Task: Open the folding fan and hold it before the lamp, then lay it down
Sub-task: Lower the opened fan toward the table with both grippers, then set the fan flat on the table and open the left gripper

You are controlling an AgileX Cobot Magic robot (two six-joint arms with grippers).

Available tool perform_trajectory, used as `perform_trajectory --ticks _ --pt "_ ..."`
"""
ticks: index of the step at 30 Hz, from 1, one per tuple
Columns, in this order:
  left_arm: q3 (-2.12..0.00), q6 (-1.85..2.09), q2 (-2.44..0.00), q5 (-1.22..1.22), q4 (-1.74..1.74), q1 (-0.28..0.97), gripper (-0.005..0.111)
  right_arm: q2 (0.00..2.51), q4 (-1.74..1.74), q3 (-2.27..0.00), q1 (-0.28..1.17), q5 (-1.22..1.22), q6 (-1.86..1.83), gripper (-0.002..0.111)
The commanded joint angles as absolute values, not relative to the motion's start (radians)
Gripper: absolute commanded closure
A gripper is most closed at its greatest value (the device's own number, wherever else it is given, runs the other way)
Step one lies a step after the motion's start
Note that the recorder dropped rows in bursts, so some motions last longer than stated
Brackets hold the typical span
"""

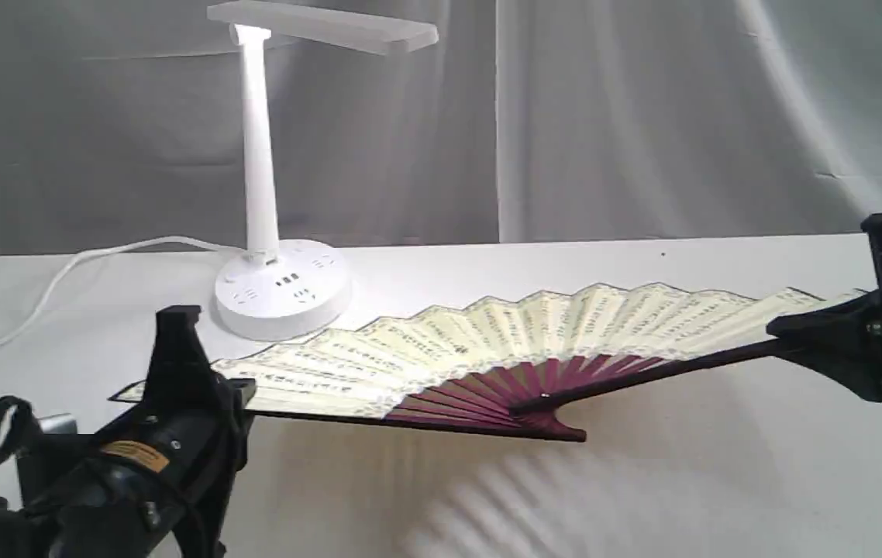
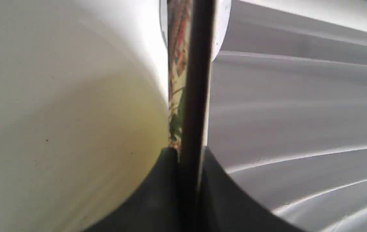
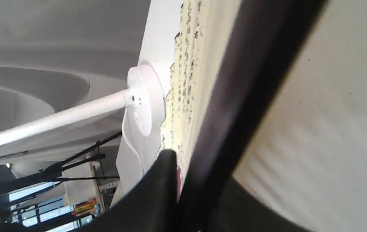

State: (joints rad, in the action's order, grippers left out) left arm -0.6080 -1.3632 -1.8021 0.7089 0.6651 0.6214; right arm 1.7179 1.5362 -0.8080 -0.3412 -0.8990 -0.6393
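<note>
Where the scene lies nearest, left gripper [image 1: 204, 387]: low at the front left, its jaws pressed together on the fan's left guard. In the left wrist view [image 2: 188, 151] the dark stick runs edge-on between the two black fingers, with no gap on either side.
Shadow [image 1: 518, 488]: a ribbed, fan-shaped patch on the white table [image 1: 720, 263] cloth, lying apart from the fan above it.
Folding fan [image 1: 534, 325]: spread fully open and carried between the two arms, clear of the cloth and tilted nearly flat. The calligraphy side faces up and the maroon ribs meet at the pivot on the near edge. Its far rim passes just in front of the lamp's round base.
Right gripper [image 1: 797, 333]: at the right edge, jaws nipped tight on the fan's right guard. The right wrist view [image 3: 190, 180] shows that stick running out from between its fingers.
Lamp [image 1: 259, 155]: upright behind the fan's left half, bar head level at the top.
Cord [image 1: 61, 271]: trailing from the base off to the left.
Curtain [image 1: 642, 116]: pale folds behind the table.
</note>
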Motion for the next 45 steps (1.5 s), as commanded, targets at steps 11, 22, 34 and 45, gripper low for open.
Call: perform_trajectory --ticks 11,22,34,45 --pt "-0.700 -1.458 -1.944 0.805 0.513 0.617 0.100 1.718 1.417 -0.803 -0.353 -0.693 -0.698 0.108" --pt "-0.706 -1.458 -1.968 0.806 0.506 0.617 0.081 1.718 1.372 -0.803 -0.353 -0.636 -0.699 0.108" --pt "-0.657 -1.344 -1.968 0.808 0.502 0.617 0.049 1.718 1.328 -0.803 -0.351 -0.628 -0.709 0.108" --pt "-0.629 -1.104 -1.968 0.806 0.408 0.617 0.049 1.718 1.303 -0.803 -0.351 -0.592 -0.789 0.108"
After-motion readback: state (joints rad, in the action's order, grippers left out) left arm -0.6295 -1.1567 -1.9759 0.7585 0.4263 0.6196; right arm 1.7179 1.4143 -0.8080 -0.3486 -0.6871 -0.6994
